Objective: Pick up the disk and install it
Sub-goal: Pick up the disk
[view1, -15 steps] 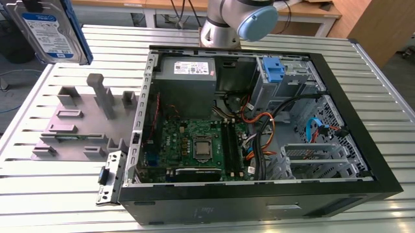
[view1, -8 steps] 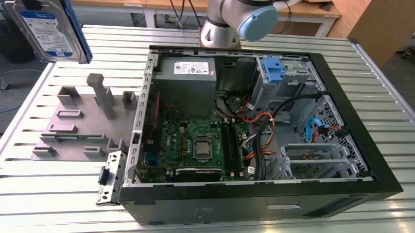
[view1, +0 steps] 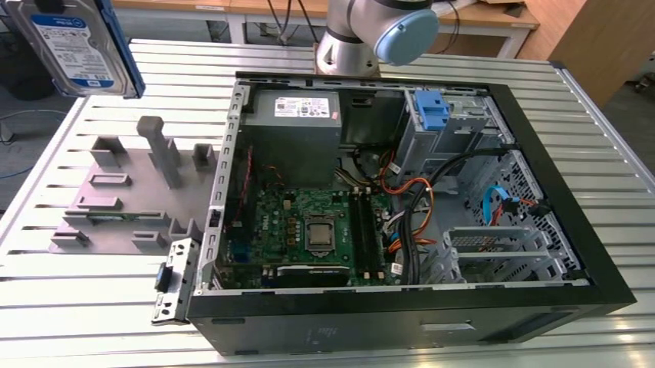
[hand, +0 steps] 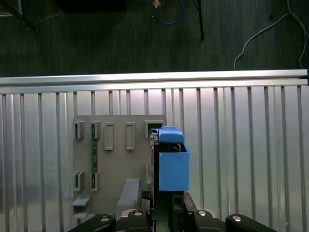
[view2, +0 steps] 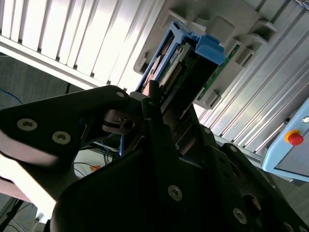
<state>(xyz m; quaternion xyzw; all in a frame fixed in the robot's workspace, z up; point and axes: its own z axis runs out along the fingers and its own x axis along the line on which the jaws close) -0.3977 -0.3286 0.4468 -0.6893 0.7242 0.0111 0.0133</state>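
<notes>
disk (view1: 77,42): flat silver metal hard drive with white-and-blue label, framed by bright blue plastic carrier. hangs upright in air at exterior view's left, above slatted aluminium table (view1: 92,307), well apart from open black computer case (view1: 409,314). in first wrist view, black gripper (hand: 166,200) pinches disk's end, jaws pressed against it. grey plastic fixture plate with upright slots (view1: 123,207) lies on table just beside case.

A slatted aluminium table (view1: 82,307) bears a grey fixture tray (view1: 113,222) beside an open computer case (view1: 409,326).
</notes>
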